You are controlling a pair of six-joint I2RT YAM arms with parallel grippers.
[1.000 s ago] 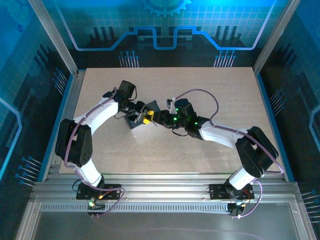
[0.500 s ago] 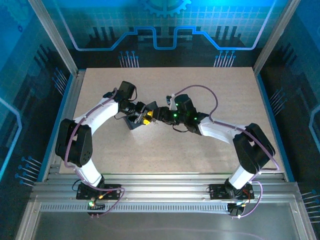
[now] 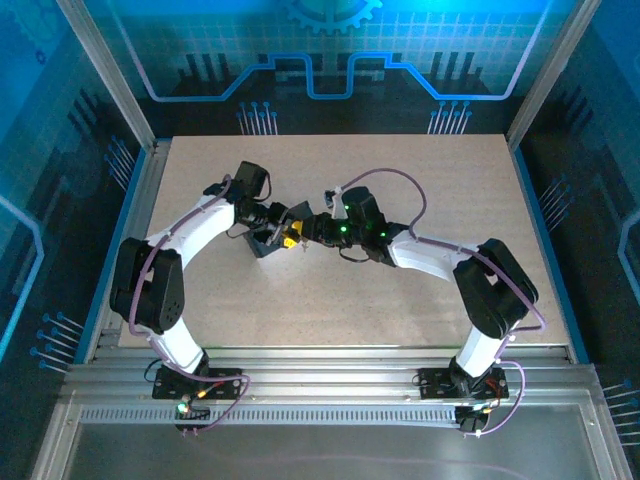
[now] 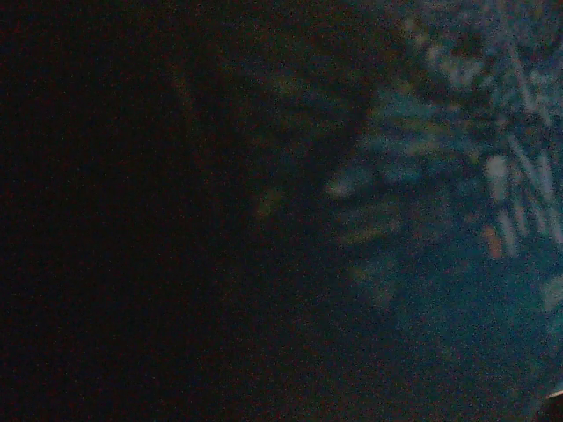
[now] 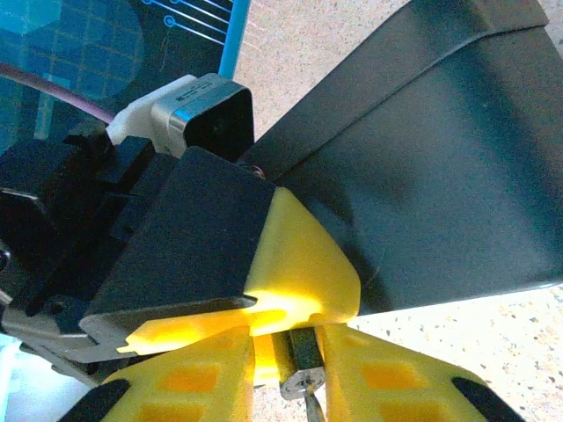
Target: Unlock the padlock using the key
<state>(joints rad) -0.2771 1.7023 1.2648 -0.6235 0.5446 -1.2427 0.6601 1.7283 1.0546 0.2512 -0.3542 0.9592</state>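
The padlock (image 3: 263, 245) is held above the table by my left gripper (image 3: 284, 231), which is shut on it. In the right wrist view the side of a dark box shows as a broad dark slab, with one yellow-tipped finger (image 5: 303, 259) of the left gripper in front of it. My right gripper (image 3: 304, 232) meets the left one tip to tip. Its yellow fingers (image 5: 387, 378) are closed on the key (image 5: 299, 374), a small dark-silvery metal piece with a thin pin, right below the left finger's tip. The left wrist view is dark and blurred.
The speckled table (image 3: 400, 170) lies open behind and to the right of the arms. Aluminium rails (image 3: 320, 375) run along the near edge, and blue panel walls (image 3: 330, 60) enclose the back and sides.
The right arm has shifted a little, with its gripper still at the left gripper and padlock, and its jaws have narrowed. The left arm and padlock have stayed put.
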